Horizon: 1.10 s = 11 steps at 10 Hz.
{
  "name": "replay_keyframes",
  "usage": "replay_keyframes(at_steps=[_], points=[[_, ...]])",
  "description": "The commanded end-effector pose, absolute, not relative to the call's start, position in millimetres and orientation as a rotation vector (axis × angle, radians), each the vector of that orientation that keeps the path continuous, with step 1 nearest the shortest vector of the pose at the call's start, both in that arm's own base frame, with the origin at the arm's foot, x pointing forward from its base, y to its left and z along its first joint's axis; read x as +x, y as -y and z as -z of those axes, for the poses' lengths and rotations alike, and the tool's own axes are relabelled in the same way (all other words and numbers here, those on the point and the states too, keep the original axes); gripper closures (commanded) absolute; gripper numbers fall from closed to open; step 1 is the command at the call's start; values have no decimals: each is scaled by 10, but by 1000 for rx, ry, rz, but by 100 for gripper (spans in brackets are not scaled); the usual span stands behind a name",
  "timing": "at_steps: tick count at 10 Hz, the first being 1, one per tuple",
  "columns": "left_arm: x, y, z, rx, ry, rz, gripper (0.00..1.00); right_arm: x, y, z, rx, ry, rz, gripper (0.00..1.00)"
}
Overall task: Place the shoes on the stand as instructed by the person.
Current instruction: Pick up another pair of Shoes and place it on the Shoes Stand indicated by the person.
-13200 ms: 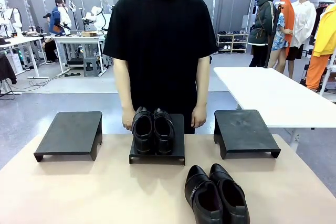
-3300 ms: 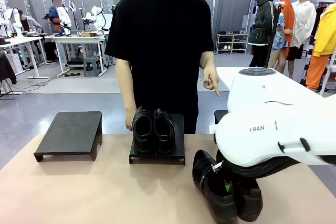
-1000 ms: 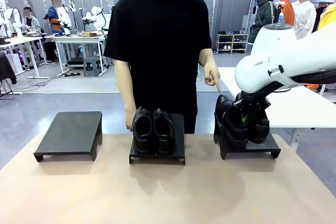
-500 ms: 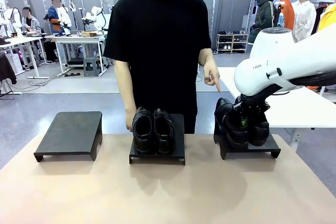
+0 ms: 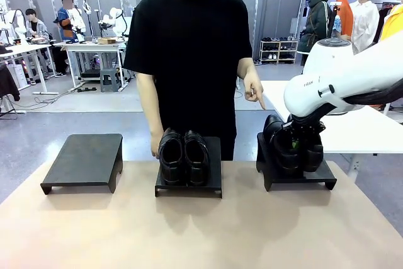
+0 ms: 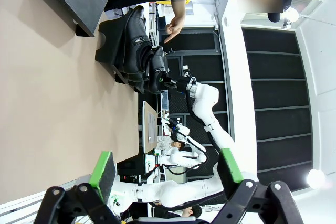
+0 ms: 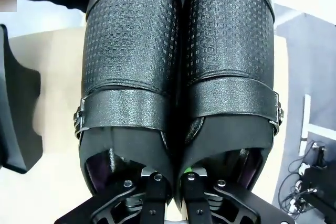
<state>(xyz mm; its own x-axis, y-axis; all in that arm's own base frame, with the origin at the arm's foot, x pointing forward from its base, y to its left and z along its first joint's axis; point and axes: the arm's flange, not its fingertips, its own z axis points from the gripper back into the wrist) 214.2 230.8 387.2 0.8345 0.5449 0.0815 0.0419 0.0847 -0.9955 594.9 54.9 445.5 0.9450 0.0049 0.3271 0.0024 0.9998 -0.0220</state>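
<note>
Right gripper (image 5: pixel 293 145) clamps both inner walls of shoe pair (image 7: pixel 178 72) on right stand (image 5: pixel 296 173); left gripper (image 6: pixel 165 174) spread wide, holding nothing; person's hand (image 5: pixel 254 90) points down.

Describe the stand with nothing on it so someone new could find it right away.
Look along the far edge of the tan table, where three black stands sit in a row. The bare stand is at the robot's left end; the other two each carry a pair of shoes.

right arm (image 5: pixel 343 80): glossy white, rounded, small dark lettering | left gripper (image 6: pixel 165 169): black linkages, green pads | person (image 5: pixel 192 48): plain black short-sleeved T-shirt
</note>
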Motion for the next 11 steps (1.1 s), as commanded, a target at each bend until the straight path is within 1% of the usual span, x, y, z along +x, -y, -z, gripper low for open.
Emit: replay_keyframes(at_steps=[1, 6, 11], points=[[2133, -2311, -3889, -1467, 505, -395, 0, 6092, -577, -4517, -26, 378, 39, 93], [2133, -2311, -3889, -1467, 505, -395, 0, 6181, -554, -4393, 0, 359, 53, 93], [2133, -2311, -3889, -1467, 505, -395, 0, 6254, -594, -4265, -15, 356, 53, 93]])
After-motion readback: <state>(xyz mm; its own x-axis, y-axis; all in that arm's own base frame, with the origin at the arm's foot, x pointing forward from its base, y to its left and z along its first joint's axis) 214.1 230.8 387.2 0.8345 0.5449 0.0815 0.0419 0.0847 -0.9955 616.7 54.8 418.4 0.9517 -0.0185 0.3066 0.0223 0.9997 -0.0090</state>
